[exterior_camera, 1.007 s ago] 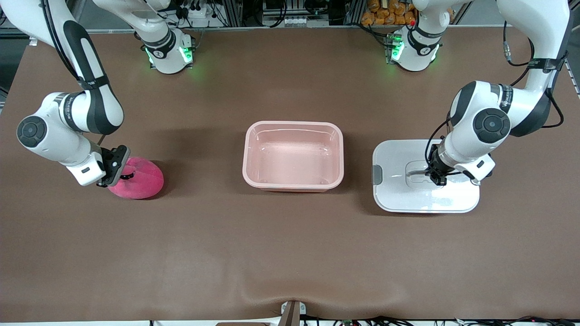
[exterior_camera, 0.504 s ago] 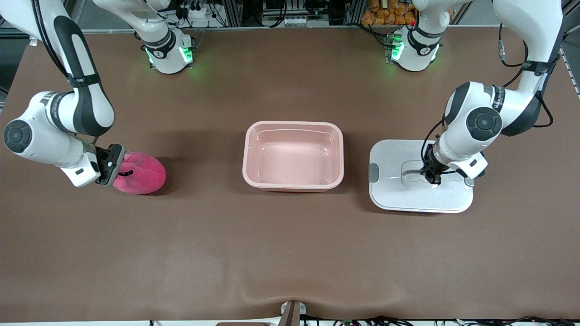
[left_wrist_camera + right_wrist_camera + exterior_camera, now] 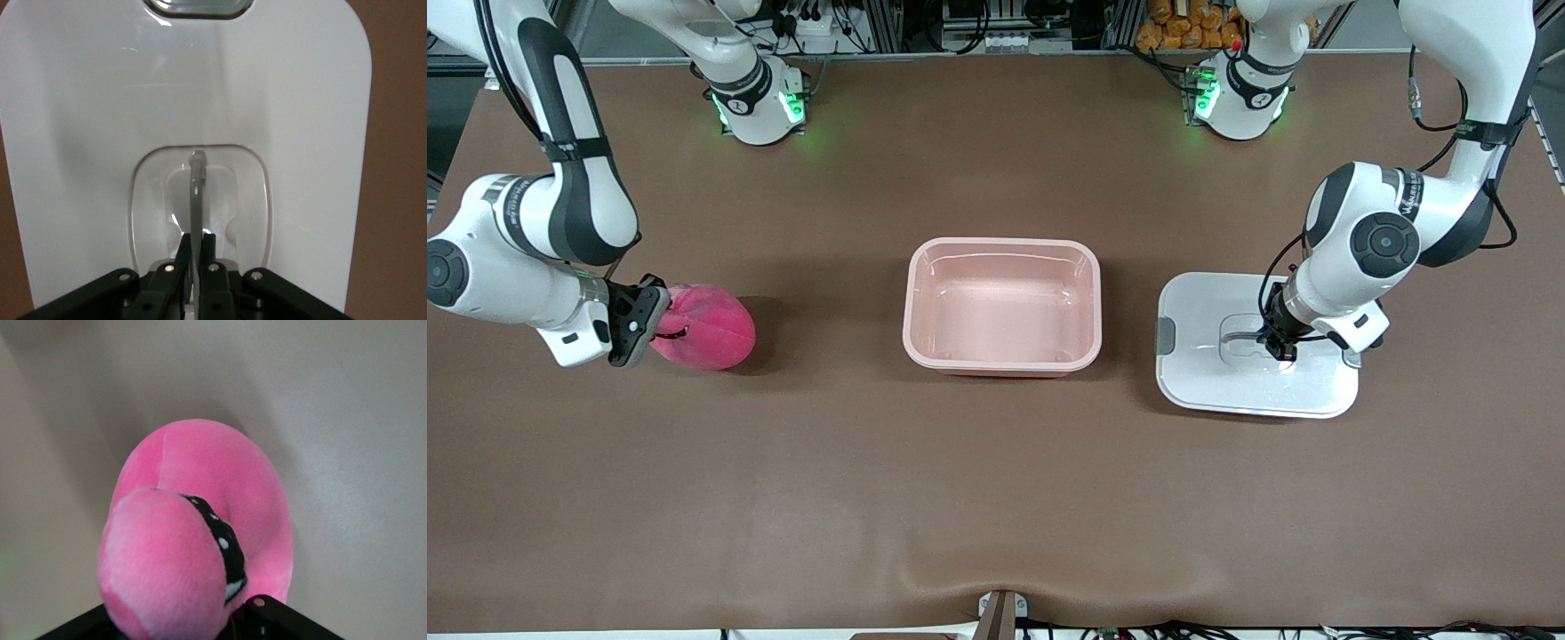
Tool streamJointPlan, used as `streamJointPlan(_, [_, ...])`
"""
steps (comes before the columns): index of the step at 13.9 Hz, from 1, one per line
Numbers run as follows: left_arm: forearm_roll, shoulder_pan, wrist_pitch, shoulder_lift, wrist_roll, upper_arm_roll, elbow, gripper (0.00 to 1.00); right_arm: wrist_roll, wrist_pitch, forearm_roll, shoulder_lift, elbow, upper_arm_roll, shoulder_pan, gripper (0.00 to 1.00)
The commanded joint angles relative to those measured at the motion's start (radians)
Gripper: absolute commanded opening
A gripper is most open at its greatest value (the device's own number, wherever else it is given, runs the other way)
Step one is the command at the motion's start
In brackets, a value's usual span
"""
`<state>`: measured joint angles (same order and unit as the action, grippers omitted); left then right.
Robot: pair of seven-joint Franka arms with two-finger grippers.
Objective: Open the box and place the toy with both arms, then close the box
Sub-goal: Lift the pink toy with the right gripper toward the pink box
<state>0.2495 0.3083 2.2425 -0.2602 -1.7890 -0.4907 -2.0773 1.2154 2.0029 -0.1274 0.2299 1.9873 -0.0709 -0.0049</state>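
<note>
1. The left wrist view is showing the left gripper point(image 3: 195, 257) clenched on the thin grey handle point(image 3: 197, 193) standing in the lid's point(image 3: 100, 120) recess; the front view is hiding that grip under the wrist.
2. The right wrist view is showing the toy point(image 3: 200, 547) bulging between the fingers of the right gripper point(image 3: 660, 324), with a dark spotted band across it; from the front only a pink lump point(image 3: 707, 327) is showing.
3. The right arm point(image 3: 516, 258) is bending down toward its end of the desk, the gripper holding the toy well above the tabletop.
4. The left arm point(image 3: 1369, 249) is reaching down over the lid point(image 3: 1209, 373), which is held up in the air toward the left arm's end of the desk.
5. The box point(image 3: 1003, 304) is sitting open and empty mid-desk, between toy and lid, well apart from both.
</note>
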Motion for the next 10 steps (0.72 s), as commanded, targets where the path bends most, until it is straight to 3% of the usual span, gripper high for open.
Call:
streamJointPlan(1, [-0.019,0.031,0.020,0.036,0.028,-0.006,-0.032,0.00,-0.140,-0.070,-0.021,-0.040,-0.013,0.019,0.013,0.00])
streamJointPlan(10, [-0.056,0.034,0.019,0.045,0.054,-0.006,-0.030,0.00,-0.581,-0.213,-0.021,-0.086,-0.085,0.177,0.017,0.00])
